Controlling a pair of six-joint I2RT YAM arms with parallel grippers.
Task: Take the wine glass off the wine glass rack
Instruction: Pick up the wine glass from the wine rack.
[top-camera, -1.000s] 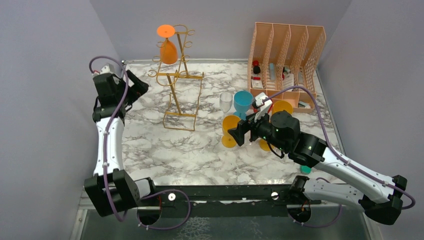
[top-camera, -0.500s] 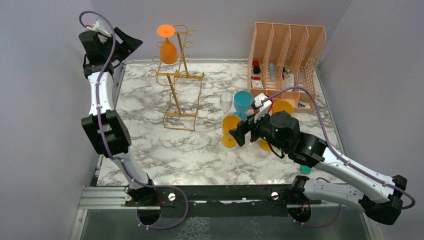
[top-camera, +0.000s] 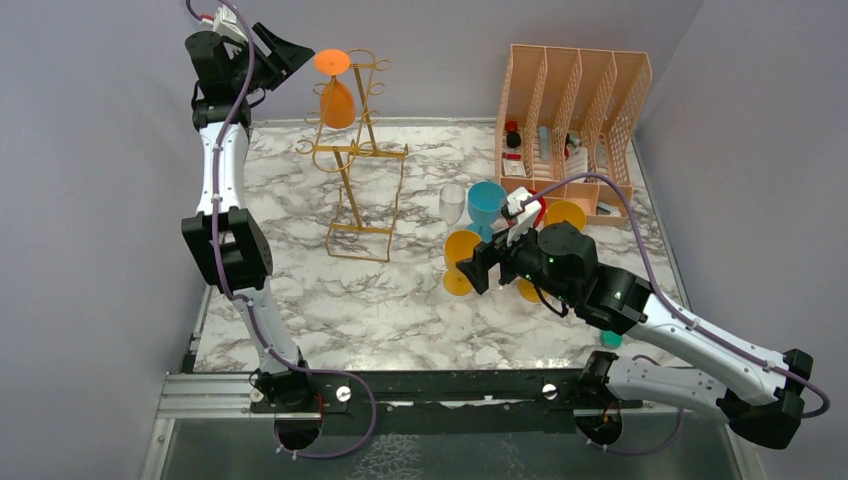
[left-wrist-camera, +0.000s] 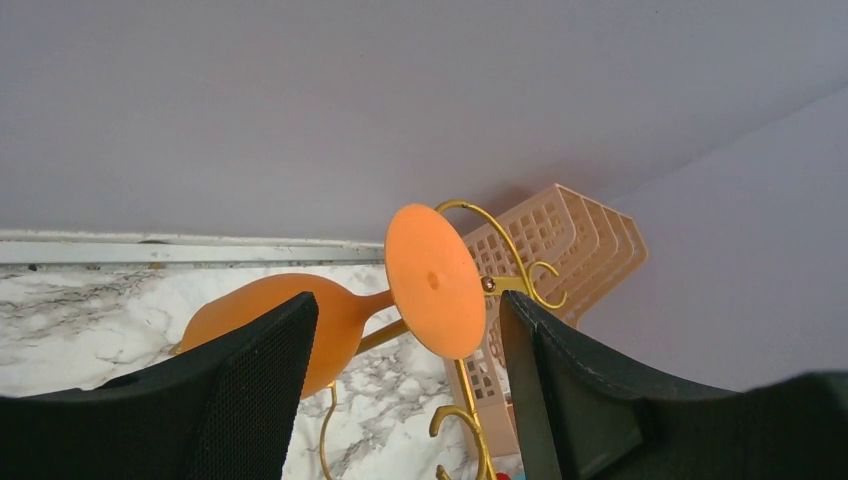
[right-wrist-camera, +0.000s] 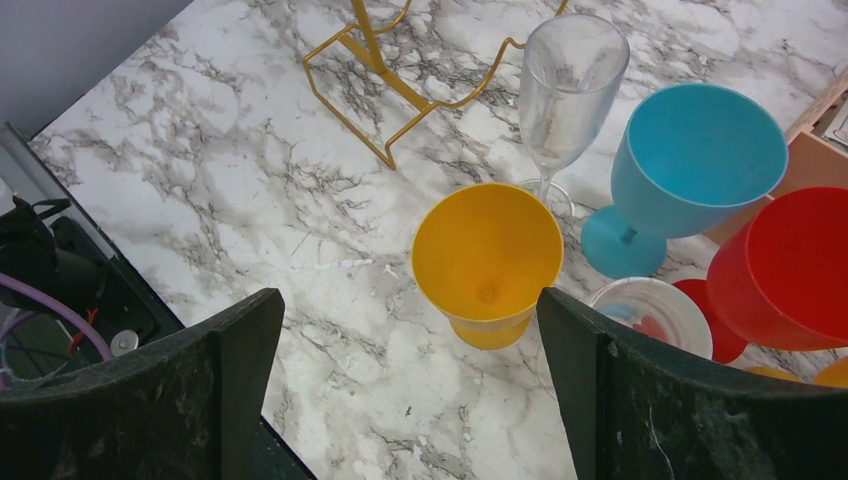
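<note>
An orange wine glass (top-camera: 337, 103) hangs upside down from the top of the gold wire wine glass rack (top-camera: 360, 152), its round foot (top-camera: 332, 62) uppermost. My left gripper (top-camera: 292, 50) is raised high at the back left, just left of that foot. In the left wrist view the foot (left-wrist-camera: 435, 280) and stem lie ahead between my black fingers (left-wrist-camera: 250, 390); the jaws stand apart and touch nothing, so the left gripper (left-wrist-camera: 410, 395) is open. My right gripper (top-camera: 478, 268) hangs open over a yellow glass (right-wrist-camera: 487, 262), holding nothing.
Upright glasses stand in a cluster right of centre: clear (top-camera: 452, 205), teal (top-camera: 487, 203), yellow (top-camera: 462, 250) and red (right-wrist-camera: 790, 265). A peach lattice file organiser (top-camera: 572, 110) stands at the back right. Purple walls close in on the left, back and right.
My left arm has swung up from the table's left side to the back, bringing its gripper beside the hanging glass's foot. The right arm has not moved.
</note>
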